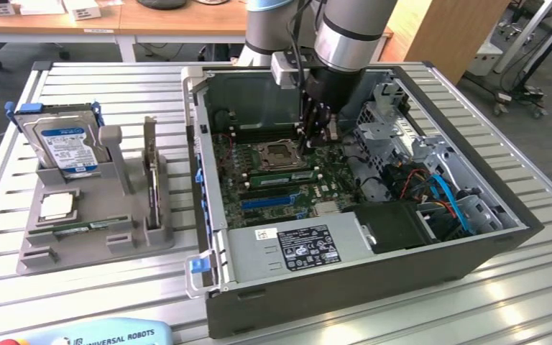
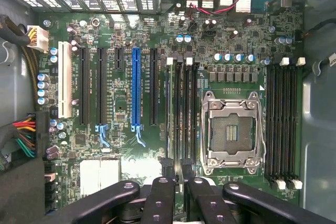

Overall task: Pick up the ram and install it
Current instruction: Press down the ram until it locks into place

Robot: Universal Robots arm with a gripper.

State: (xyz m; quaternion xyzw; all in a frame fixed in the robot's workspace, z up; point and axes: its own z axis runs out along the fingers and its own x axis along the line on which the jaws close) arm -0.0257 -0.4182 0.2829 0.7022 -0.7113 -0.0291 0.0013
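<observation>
Nearest, the ram (image 1: pixel 83 228) is being cradled in a slot on the motherboard, its long axis running along the slot. Farther back, toward the exterior view's right, the end effector (image 1: pixel 318 136) is being held released and seemingly empty inside the computer case (image 1: pixel 353 287), above the motherboard (image 1: pixel 290 190).
</observation>
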